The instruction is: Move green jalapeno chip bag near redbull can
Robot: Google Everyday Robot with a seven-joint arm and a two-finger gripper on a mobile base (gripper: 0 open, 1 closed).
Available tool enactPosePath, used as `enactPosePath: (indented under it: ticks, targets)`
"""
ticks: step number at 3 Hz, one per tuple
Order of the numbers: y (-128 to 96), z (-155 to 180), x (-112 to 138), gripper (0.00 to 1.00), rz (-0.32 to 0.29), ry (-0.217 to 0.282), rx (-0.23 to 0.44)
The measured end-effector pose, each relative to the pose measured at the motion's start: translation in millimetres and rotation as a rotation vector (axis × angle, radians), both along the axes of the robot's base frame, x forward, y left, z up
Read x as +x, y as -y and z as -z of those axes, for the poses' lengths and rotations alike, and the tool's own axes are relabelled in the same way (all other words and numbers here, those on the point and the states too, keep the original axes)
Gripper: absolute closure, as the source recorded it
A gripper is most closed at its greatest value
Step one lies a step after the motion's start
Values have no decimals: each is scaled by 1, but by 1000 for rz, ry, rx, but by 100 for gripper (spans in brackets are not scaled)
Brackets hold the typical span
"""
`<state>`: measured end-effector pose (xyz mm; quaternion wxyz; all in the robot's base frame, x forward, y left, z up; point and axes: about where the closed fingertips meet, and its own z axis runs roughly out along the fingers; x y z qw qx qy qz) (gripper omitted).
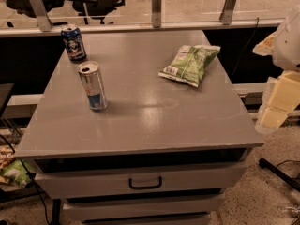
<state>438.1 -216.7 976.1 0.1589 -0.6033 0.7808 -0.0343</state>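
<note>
On the far right part of the grey bench (140, 121) lies the green jalapeno chip bag (190, 63). It is flat and crinkled, with its small white label patch at its near-left corner. It is close to the bench's right edge but wholly on the top.

The pale, blocky shape at the right edge of the scene appears to be the pincer (275, 108) with part of the arm. It hangs off the bench, beside its right side and nearer than the bag. The pincer is fully apart. The bag lies to its left and farther back, clear of it, with nothing touching it.

The redbull can (92, 86) stands upright on the left part of the bench, well apart from the bag, with bare top between them. A shorter dark blue can (73, 43) stands upright at the far left corner, beyond the redbull can. Under the top, a drawer (140, 181) carries a dark handle. Low at the left, another green bag (15, 171) is partly visible.
</note>
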Motion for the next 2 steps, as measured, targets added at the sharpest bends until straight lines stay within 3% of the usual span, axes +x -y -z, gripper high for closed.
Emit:
enactPosePath:
  ticks: [2]
  targets:
    - [-6,0,13,0,12,35,20]
